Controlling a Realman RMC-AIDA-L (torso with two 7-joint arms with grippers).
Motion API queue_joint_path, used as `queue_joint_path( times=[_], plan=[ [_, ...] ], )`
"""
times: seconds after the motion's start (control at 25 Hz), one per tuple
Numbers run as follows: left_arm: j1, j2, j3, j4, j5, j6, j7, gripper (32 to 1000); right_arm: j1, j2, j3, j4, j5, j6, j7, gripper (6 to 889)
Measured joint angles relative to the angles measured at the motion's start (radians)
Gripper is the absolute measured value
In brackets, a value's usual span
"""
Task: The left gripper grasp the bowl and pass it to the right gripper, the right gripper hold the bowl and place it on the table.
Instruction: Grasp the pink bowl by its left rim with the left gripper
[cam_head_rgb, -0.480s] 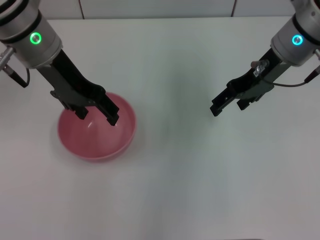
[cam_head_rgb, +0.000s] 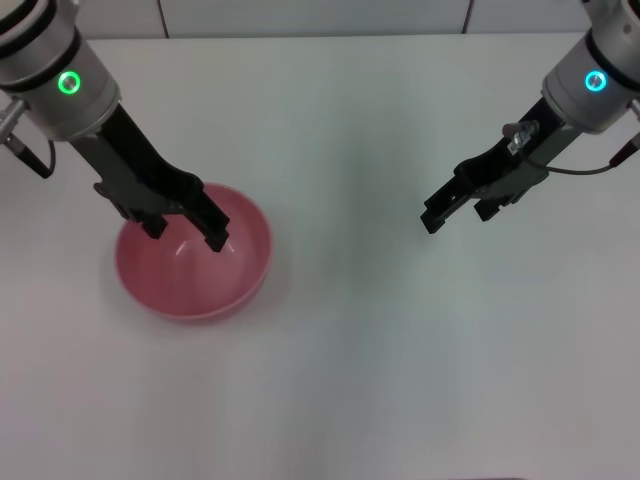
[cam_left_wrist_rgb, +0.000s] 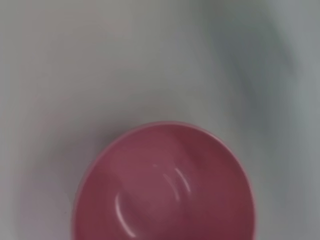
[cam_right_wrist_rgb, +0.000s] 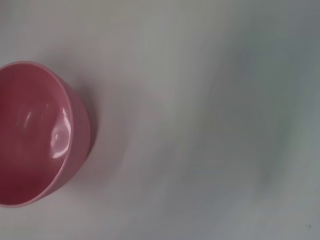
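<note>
A plain white matte desk (cam_head_rgb: 380, 340) fills nearly the whole head view, and along the top edge of the frame runs a strip of pale wall with thin dark seams. On the desk is the pink-red bowl (cam_head_rgb: 193, 265), sitting upright at the lower left of the frame with its glossy inside catching small highlights. The left pincer (cam_head_rgb: 185, 232), on the arm with the green ring light, reaches down from the upper left and hangs over the bowl's far rim with its two black fingers spread apart, their tips over the bowl's opening; whether they touch the bowl cannot be told. The right pincer (cam_head_rgb: 458, 214), on the arm with the cyan-blue ring light and a thin cable, is at the right of the frame above bare desk, well apart from the bowl, its fingers parted and holding nothing. The left wrist view looks straight down into the bowl (cam_left_wrist_rgb: 165, 187); the right wrist view shows the bowl (cam_right_wrist_rgb: 40, 132) from the side, standing alone on the white surface.
</note>
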Motion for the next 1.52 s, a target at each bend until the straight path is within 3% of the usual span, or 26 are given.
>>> queue_joint_path(
  times=[0.24, 0.36, 0.68, 0.88, 1.08, 1.52],
  plan=[
    [0.003, 0.0037, 0.0, -0.005, 0.066, 0.036, 0.016, 863, -0.004, 0.0, 0.0, 0.0, 0.0, 0.0, -0.001, 865],
    [0.003, 0.0047, 0.0, -0.015, 0.127, 0.066, 0.034, 862, -0.003, 0.0, 0.0, 0.0, 0.0, 0.0, -0.002, 864],
    [0.004, 0.0074, -0.001, -0.024, 0.198, 0.118, 0.049, 861, -0.003, 0.0, 0.0, -0.001, 0.0, 0.0, -0.003, 864],
    [0.006, 0.0088, 0.0, -0.04, 0.205, 0.139, 0.052, 861, -0.003, 0.0, -0.014, -0.005, 0.0, 0.0, -0.004, 864],
    [0.006, 0.0165, 0.0, -0.079, 0.205, 0.166, 0.052, 861, -0.003, 0.001, -0.023, -0.007, 0.0, 0.0, -0.005, 864],
    [0.003, 0.0175, 0.0, -0.142, 0.206, 0.22, 0.055, 862, -0.002, 0.0, -0.023, -0.002, 0.0, -0.009, -0.005, 864]
  ],
)
